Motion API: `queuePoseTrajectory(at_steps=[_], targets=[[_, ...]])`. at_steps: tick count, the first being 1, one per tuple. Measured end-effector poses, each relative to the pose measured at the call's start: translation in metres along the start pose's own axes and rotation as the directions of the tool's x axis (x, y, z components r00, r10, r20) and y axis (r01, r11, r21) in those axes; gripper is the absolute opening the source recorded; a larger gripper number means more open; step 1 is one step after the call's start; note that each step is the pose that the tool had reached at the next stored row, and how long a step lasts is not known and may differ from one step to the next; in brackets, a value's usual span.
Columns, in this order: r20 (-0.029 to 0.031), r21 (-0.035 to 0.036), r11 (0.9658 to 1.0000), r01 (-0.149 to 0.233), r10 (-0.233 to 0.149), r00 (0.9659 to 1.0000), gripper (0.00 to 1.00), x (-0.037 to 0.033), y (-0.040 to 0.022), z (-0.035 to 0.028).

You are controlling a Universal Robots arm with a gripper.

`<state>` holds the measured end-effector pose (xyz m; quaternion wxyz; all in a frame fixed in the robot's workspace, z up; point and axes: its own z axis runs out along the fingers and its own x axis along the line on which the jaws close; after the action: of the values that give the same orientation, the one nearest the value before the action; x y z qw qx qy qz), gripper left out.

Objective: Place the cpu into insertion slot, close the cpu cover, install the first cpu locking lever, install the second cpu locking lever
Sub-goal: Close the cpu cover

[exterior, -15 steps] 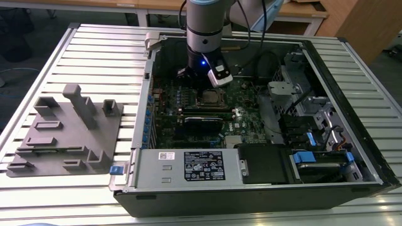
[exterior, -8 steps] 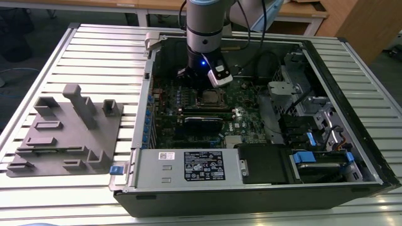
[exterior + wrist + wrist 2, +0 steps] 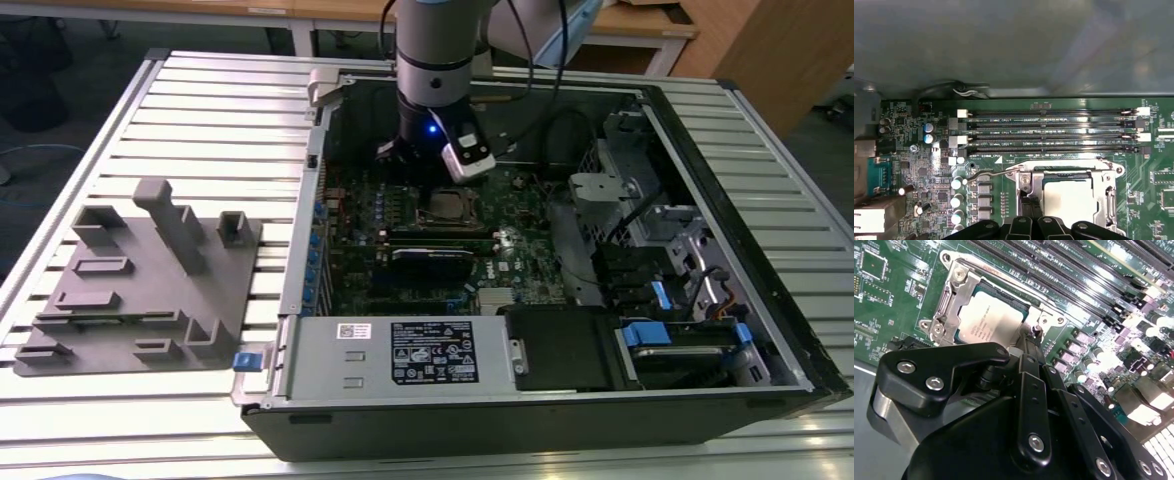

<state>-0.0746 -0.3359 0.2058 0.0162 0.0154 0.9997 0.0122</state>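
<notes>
The cpu point(image 3: 988, 317) lies flat in the insertion slot point(image 3: 1066, 176), its silvery top showing through the window of the cpu cover point(image 3: 960, 291). The cover is folded down around the chip point(image 3: 1069, 197). My gripper point(image 3: 1033, 342) is shut, its black fingers pressed together at one corner of the socket, beside the chip point(image 3: 1030, 201). A thin wire locking lever point(image 3: 988, 174) sticks out sideways from that same corner. Whether the fingertips touch the lever or the cover cannot be told. In the exterior view the arm point(image 3: 434, 80) reaches down into the open computer case over the socket point(image 3: 447, 208).
Long black memory slots point(image 3: 1054, 135) run alongside the socket, with capacitors point(image 3: 956, 200) next to it. The case wall point(image 3: 320, 150), drive bays point(image 3: 654, 240) and power supply point(image 3: 427, 350) ring the board. A grey fixture block point(image 3: 147, 270) sits on the slatted table at the exterior view's left.
</notes>
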Motion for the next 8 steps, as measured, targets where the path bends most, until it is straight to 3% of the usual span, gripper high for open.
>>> queuePoseTrajectory(at_steps=[8], targets=[[-0.0001, 0.0001, 1.0, 0.0, 0.0, 1.0, 0.11, -0.0005, 0.0004, -0.0144]])
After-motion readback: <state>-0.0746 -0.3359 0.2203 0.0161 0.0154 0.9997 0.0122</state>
